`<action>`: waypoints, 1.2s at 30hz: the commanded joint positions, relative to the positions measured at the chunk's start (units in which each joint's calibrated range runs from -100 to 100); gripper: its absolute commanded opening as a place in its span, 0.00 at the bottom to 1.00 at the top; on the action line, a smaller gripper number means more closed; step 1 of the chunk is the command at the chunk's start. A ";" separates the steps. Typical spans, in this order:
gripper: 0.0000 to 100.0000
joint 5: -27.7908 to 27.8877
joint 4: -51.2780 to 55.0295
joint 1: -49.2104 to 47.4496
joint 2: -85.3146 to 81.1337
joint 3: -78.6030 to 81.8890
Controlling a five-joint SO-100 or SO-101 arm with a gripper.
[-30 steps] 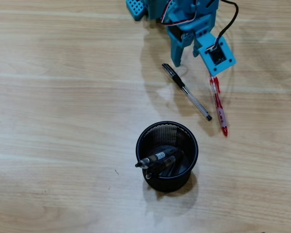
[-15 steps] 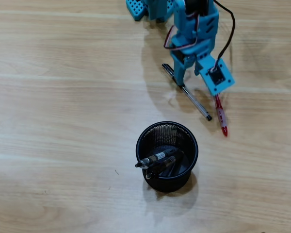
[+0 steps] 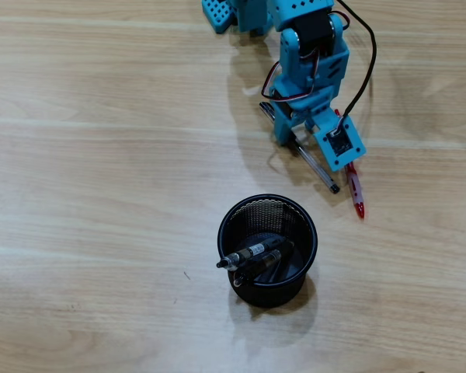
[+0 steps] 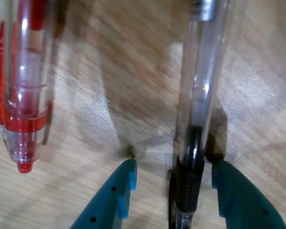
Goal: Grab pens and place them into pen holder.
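A clear pen with a black grip (image 3: 320,171) lies on the wooden table, running diagonally. My blue gripper (image 3: 294,141) is low over its upper half. In the wrist view the gripper (image 4: 174,167) is open, with one finger (image 4: 115,200) left of the clear pen (image 4: 196,95) and the other finger (image 4: 238,200) right of it; the right finger is very close to the black grip. The red pen (image 3: 356,190) lies just right of the gripper, and shows at the left (image 4: 21,86) in the wrist view. The black mesh pen holder (image 3: 221,233) stands lower down with two dark pens (image 3: 252,252) inside.
The arm's blue base (image 3: 233,12) sits at the top edge, and a black cable (image 3: 366,66) loops to the wrist camera. Bare wooden table (image 3: 101,194) spreads to the left and below.
The arm has swung down and forward from near its base. Its open jaws have come down over the clear pen and now straddle it. The pens and the holder have not moved.
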 commanded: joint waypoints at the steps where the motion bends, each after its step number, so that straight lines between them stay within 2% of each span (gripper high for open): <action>1: 0.17 -0.29 -0.70 1.36 0.04 -2.62; 11: 0.02 -1.65 -0.61 1.18 -0.13 -2.53; 22: 0.02 -1.33 0.21 1.36 -4.38 -4.43; 36: 0.02 -1.07 0.31 5.84 -23.49 -5.78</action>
